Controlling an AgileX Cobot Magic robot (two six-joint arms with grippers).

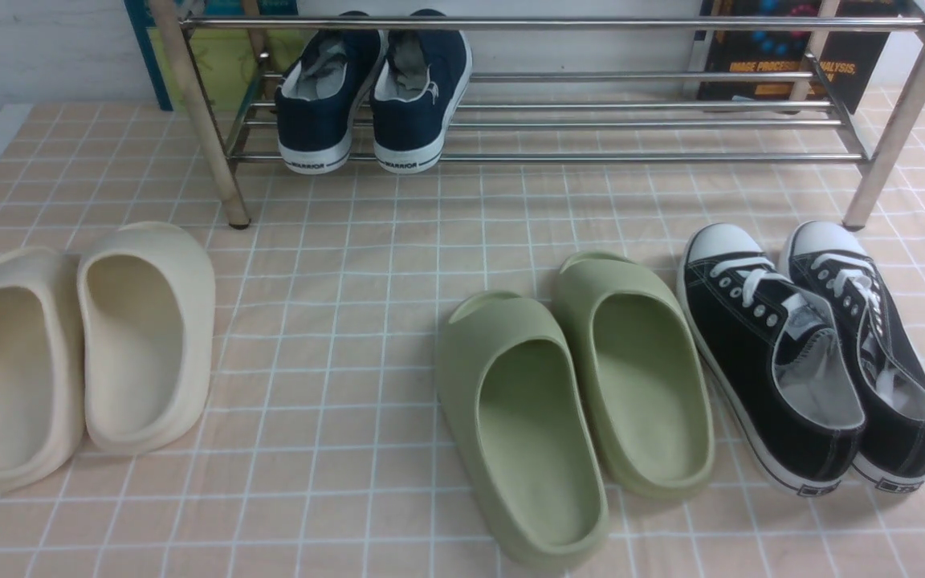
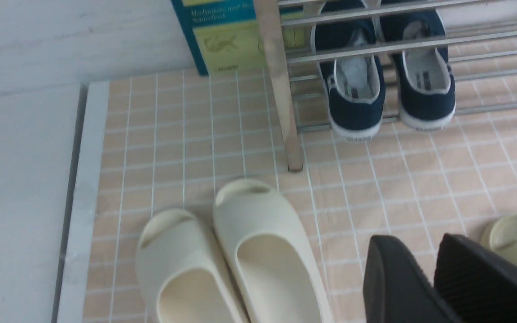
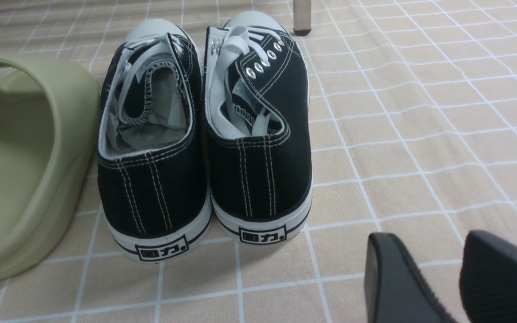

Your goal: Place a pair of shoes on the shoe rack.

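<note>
While the shoe rack (image 1: pixel 591 156) spans twelve o'clock, the pair of shoes (image 1: pixel 374 104) sits on its lower bars toward eleven, heels at the front bar, each stamped WARRIOR. Bare checked cloth (image 1: pixel 334 321) runs between cream slippers (image 1: pixel 77 361) at eight o'clock and green slippers (image 1: pixel 575 385) at five; black sneakers (image 1: pixel 808 353) lie at four. Left gripper (image 2: pixel 429 251) and right gripper (image 3: pixel 438 251) hang parted, grasping nothing. A book (image 1: pixel 784 60) behind reads IMAGE PROCESS.
</note>
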